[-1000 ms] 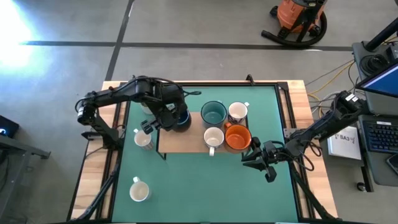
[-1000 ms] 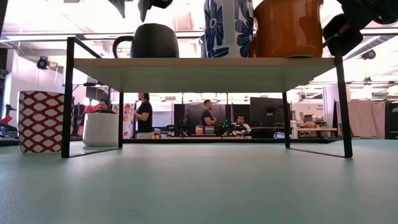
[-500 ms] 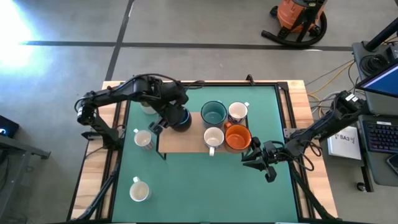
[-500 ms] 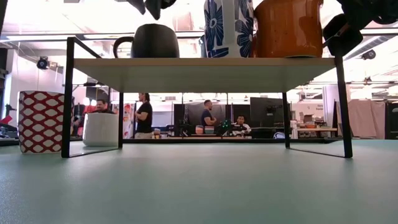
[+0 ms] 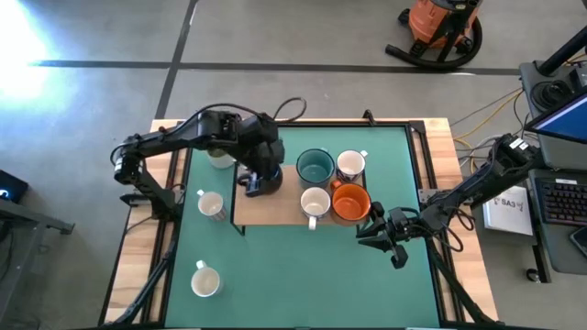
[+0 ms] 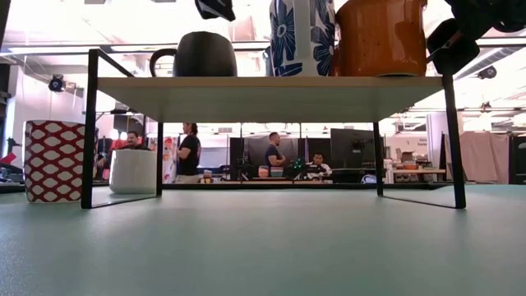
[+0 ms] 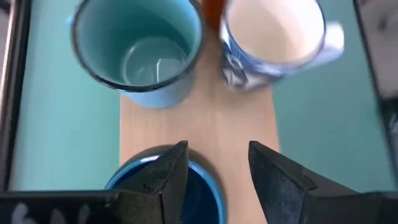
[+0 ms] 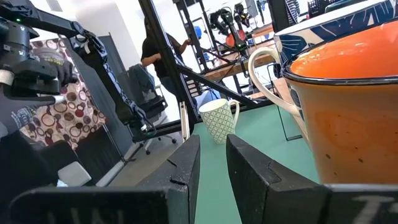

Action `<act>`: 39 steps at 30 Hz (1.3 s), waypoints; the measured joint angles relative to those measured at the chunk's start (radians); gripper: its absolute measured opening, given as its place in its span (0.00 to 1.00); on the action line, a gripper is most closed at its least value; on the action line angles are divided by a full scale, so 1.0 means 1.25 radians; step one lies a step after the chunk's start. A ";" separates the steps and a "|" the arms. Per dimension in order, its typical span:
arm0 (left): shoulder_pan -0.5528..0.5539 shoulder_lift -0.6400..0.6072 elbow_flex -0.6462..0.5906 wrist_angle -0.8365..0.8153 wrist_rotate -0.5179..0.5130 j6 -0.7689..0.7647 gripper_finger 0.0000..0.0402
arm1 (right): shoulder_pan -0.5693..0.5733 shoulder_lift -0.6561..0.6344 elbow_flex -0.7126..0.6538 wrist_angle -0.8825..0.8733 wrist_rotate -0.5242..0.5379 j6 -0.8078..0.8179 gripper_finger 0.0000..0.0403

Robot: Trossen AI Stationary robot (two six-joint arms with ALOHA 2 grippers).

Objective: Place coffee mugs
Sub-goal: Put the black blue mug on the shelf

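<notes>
A wooden shelf (image 5: 275, 209) on thin black legs carries five mugs: navy (image 5: 266, 181), teal (image 5: 315, 167), white with blue pattern (image 5: 350, 165), another patterned white (image 5: 315, 202) and orange (image 5: 349, 203). My left gripper (image 7: 214, 171) is open and hangs just above the navy mug (image 7: 163, 190). The low view shows it clear of that mug (image 6: 205, 54). My right gripper (image 5: 378, 231) waits open off the shelf's right near corner, beside the orange mug (image 8: 348, 106). Two more mugs (image 5: 212, 205) (image 5: 205, 280) stand on the green mat, and another (image 5: 220, 159) is half hidden by my left arm.
The shelf's black legs (image 6: 89, 131) (image 6: 454, 140) stand on the green mat, with open space under the board. A red-patterned mug (image 6: 53, 160) and a white one (image 6: 133, 171) stand at its left. People are in the room behind. A green-patterned mug (image 8: 219, 121) stands farther off.
My left gripper has risen and shifted toward the table's right, from the left side of the navy mug to right above it. The navy mug has stayed in place on the shelf. My right arm has kept still.
</notes>
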 joint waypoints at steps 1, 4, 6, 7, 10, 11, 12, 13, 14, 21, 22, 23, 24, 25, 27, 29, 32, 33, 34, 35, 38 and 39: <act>-0.002 0.000 0.000 0.007 0.000 -0.032 0.38 | 0.000 0.000 0.000 0.000 0.000 0.000 0.17; -0.011 0.000 -0.002 0.009 -0.002 -0.089 0.38 | 0.000 0.000 0.000 0.000 0.000 0.000 0.17; -0.019 0.000 -0.009 0.007 -0.026 -0.128 0.38 | 0.000 0.000 0.000 0.000 0.000 0.000 0.17; -0.024 0.000 -0.012 0.004 -0.044 -0.149 0.38 | 0.000 0.000 0.000 0.000 0.000 0.000 0.17; -0.034 0.000 -0.022 -0.004 -0.097 -0.209 0.38 | 0.000 0.000 0.000 0.000 0.000 0.000 0.17; -0.036 0.000 -0.026 -0.004 -0.110 -0.224 0.38 | 0.000 0.000 0.000 0.000 0.000 0.000 0.17; -0.037 0.000 -0.029 -0.005 -0.124 -0.237 0.38 | 0.000 0.000 0.000 0.000 0.000 0.000 0.17; -0.037 0.000 -0.032 -0.007 -0.133 -0.250 0.38 | 0.000 0.000 0.000 0.000 0.000 0.000 0.17; -0.038 0.000 -0.036 -0.011 -0.144 -0.266 0.38 | 0.000 0.000 0.000 0.000 0.000 0.000 0.17; -0.041 0.001 -0.078 -0.017 -0.161 -0.328 0.38 | 0.000 0.000 0.000 0.000 0.000 0.000 0.17; -0.041 0.001 -0.082 -0.016 -0.161 -0.329 0.38 | 0.000 0.000 0.000 0.000 0.000 0.000 0.17; -0.041 0.001 -0.084 -0.016 -0.161 -0.331 0.38 | 0.000 0.000 0.000 0.000 0.000 0.000 0.17; -0.041 0.001 -0.086 -0.016 -0.160 -0.334 0.38 | 0.000 0.000 0.000 0.000 0.000 0.000 0.17; -0.041 0.001 -0.088 -0.016 -0.160 -0.335 0.37 | 0.000 0.000 0.000 0.000 0.000 0.000 0.17; -0.041 0.001 -0.092 -0.017 -0.162 -0.335 0.35 | 0.000 0.000 0.000 0.000 0.000 0.000 0.17; -0.041 0.001 -0.098 -0.012 -0.162 -0.335 0.32 | 0.000 0.000 0.000 0.000 0.000 0.000 0.17; -0.042 0.001 -0.104 -0.016 -0.163 -0.335 0.24 | 0.000 0.000 0.000 0.000 0.000 0.000 0.17; -0.042 0.001 -0.104 -0.016 -0.163 -0.335 0.21 | 0.000 0.000 0.000 0.000 0.000 0.000 0.17; -0.041 0.001 -0.104 -0.016 -0.163 -0.334 0.18 | 0.000 0.000 0.000 0.000 0.000 0.000 0.17; -0.041 0.001 -0.104 -0.017 -0.163 -0.330 0.15 | 0.000 0.000 0.000 0.000 0.000 0.000 0.17; -0.041 0.001 -0.104 -0.018 -0.149 -0.306 0.06 | 0.000 0.000 0.000 0.000 0.000 0.000 0.17; -0.041 0.001 -0.104 -0.022 -0.130 -0.300 0.04 | 0.000 0.000 0.000 0.000 0.000 0.000 0.17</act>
